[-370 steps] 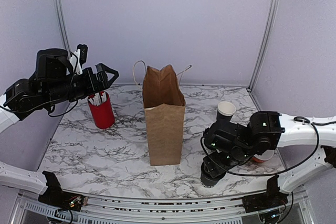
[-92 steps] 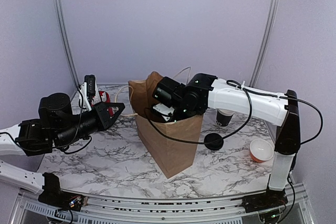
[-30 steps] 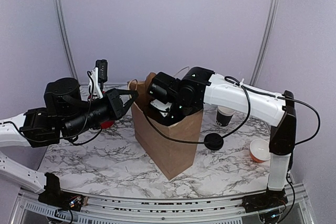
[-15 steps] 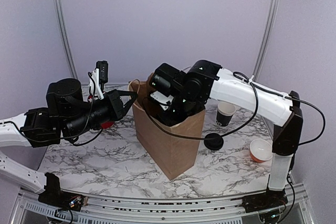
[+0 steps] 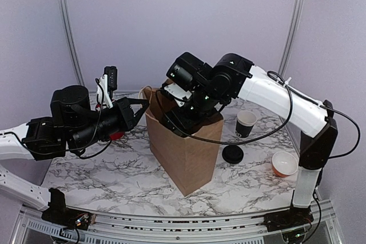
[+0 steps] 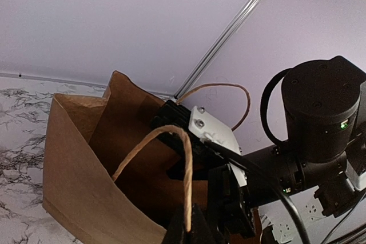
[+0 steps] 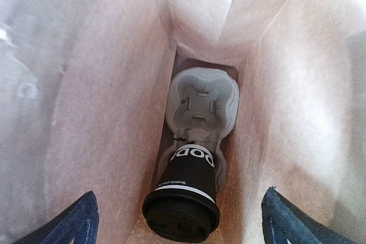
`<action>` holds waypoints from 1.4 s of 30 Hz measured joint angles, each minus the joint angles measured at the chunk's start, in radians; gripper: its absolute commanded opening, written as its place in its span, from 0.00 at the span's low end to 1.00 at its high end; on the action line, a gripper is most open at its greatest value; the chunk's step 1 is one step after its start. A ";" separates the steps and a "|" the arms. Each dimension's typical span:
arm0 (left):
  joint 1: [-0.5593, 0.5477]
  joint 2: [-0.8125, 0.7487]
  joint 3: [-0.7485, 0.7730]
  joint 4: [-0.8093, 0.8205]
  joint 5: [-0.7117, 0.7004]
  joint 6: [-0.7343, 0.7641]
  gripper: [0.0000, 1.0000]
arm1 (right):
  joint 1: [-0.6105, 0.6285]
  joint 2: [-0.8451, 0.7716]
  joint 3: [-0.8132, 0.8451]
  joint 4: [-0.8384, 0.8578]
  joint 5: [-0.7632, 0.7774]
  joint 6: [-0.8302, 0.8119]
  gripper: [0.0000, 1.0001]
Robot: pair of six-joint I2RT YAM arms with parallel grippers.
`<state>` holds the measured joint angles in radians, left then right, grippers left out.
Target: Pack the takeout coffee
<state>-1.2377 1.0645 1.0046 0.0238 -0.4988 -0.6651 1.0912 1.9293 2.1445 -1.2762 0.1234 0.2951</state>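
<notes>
Nearest the arms' bases, the marble table (image 5: 108, 181) carried an orange bowl (image 5: 284, 164) at the front right. A loose black lid (image 5: 233, 154) lay just left of it, apart from the bag, as it had three seconds before.

The brown paper bag (image 5: 191, 155) stood mid-table, turned and leaning. Twelve seconds earlier it had stood square and upright with both arms well away from it.

Deep inside, the takeout coffee (image 7: 184, 195) sat lid-up in the near socket of a pale pulp cup carrier (image 7: 201, 106) on the bag's floor. The carrier's far socket was bare.

The left gripper (image 6: 191, 230) was clamped tight on the near twine handle (image 6: 186, 164), pulling that side of the mouth open. Its pose was unchanged over the last second. Three seconds ago it had already been closed on the handle.

The right gripper (image 5: 174, 121) was at the bag's mouth with its jaws spread wide and nothing between them. In the right wrist view its fingers (image 7: 77, 220) framed the coffee from above without touching it. A second earlier that wrist had been sunk lower into the bag with the jaws narrower. It had since lifted, and the forearm rode higher over the bag.

Beyond the bag to the right, an open black cup (image 5: 246, 124) with a white rim stood where it had been all along. At the back left, a red cup (image 5: 117, 135) showed only as a sliver behind the left arm.
</notes>
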 measured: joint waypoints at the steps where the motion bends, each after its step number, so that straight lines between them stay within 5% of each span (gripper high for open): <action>1: 0.000 0.000 0.002 0.000 0.000 0.000 0.00 | 0.000 -0.003 0.004 0.002 0.000 0.000 0.96; 13: 0.000 0.006 0.014 -0.004 0.000 -0.001 0.02 | 0.000 -0.040 0.039 0.064 0.014 0.001 0.97; 23: 0.000 0.014 0.024 -0.011 -0.001 0.000 0.18 | 0.000 -0.132 0.039 0.210 0.017 -0.002 0.98; 36: -0.001 0.000 0.043 -0.015 -0.009 0.019 0.56 | -0.007 -0.303 -0.054 0.447 0.036 -0.023 0.98; 42: -0.002 -0.056 0.042 -0.017 -0.027 0.045 0.94 | -0.022 -0.390 -0.170 0.511 0.080 -0.028 0.99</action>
<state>-1.2392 1.0084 1.0462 0.0071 -0.5255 -0.6205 1.0695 1.5394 1.9747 -0.7650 0.2035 0.2668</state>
